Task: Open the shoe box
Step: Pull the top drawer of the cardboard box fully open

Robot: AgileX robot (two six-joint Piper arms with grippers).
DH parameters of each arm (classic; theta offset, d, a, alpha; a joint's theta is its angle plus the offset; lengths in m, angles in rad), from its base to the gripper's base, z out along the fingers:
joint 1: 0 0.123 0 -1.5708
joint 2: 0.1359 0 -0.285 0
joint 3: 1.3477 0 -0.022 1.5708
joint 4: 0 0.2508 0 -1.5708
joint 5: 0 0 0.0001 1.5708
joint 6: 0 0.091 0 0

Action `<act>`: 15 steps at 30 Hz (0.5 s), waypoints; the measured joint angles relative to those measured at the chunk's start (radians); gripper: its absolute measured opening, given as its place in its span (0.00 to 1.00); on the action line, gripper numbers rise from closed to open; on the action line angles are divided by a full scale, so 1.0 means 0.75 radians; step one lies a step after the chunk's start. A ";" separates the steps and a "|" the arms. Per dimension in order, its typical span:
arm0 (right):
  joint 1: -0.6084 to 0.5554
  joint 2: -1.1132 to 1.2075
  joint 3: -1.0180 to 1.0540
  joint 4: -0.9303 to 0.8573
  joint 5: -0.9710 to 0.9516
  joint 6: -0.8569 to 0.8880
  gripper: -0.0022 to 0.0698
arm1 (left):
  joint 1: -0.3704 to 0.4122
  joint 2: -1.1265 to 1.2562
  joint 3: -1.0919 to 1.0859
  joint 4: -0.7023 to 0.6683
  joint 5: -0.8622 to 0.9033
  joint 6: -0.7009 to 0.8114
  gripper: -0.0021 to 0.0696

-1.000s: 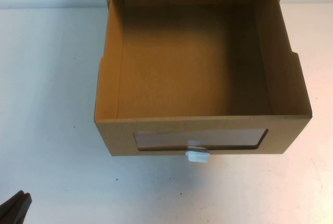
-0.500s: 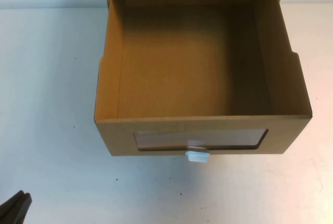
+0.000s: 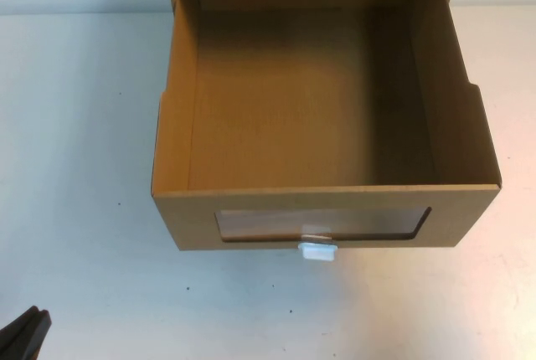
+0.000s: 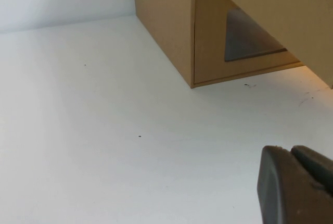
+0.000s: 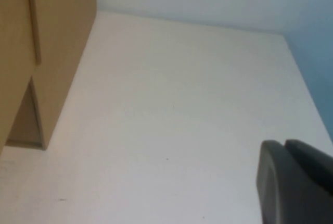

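Observation:
The brown cardboard shoe box [image 3: 327, 209] stands at the middle back of the white table, its drawer pulled out toward me and empty inside. The drawer's front panel has a clear window and a small white pull tab [image 3: 317, 249]. My left gripper [image 3: 29, 326] sits at the near left corner of the table, shut, holding nothing, well apart from the box. In the left wrist view the left gripper [image 4: 289, 151] faces the box corner [image 4: 208, 36]. My right gripper [image 5: 283, 145] is shut and empty over bare table, out of the high view; the box side [image 5: 47, 52] shows beyond it.
White tabletop [image 3: 84, 167] surrounds the box on both sides and in front. A pale wall runs behind the table's far edge.

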 joint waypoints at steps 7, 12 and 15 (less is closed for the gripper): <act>-0.125 -0.438 0.682 0.075 -0.449 0.002 0.01 | 0.000 0.000 0.000 0.000 0.000 0.000 0.02; -0.150 -0.717 0.919 0.144 -0.549 0.002 0.01 | 0.000 0.000 0.000 0.000 0.000 0.000 0.02; -0.150 -0.841 0.922 0.158 -0.496 0.005 0.01 | 0.000 0.000 0.000 0.000 0.000 0.000 0.02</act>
